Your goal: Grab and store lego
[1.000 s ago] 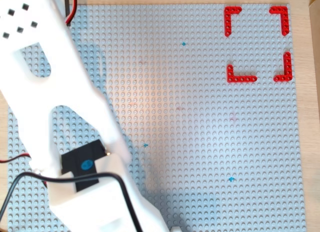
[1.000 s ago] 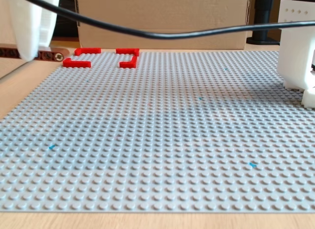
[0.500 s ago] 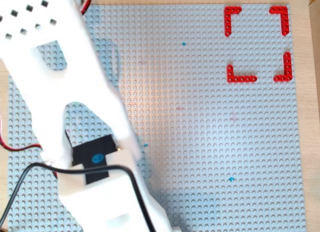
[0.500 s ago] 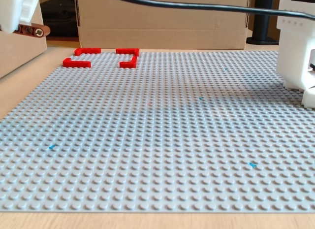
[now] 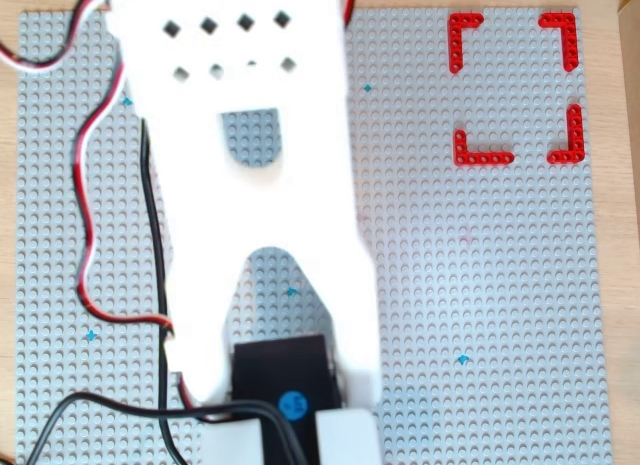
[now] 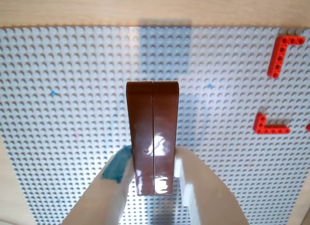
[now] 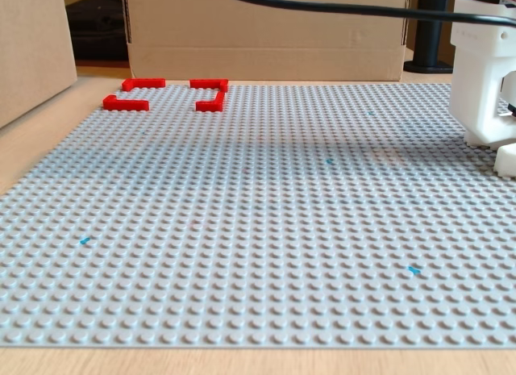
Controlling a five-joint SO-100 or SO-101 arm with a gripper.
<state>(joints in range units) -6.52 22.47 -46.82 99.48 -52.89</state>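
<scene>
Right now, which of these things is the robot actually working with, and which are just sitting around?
Part of the job:
- brown lego, clamped in the gripper
- red brackets marking a square, probably the storage spot
- baseplate

Just lying about:
- cardboard boxes
- blue specks
</scene>
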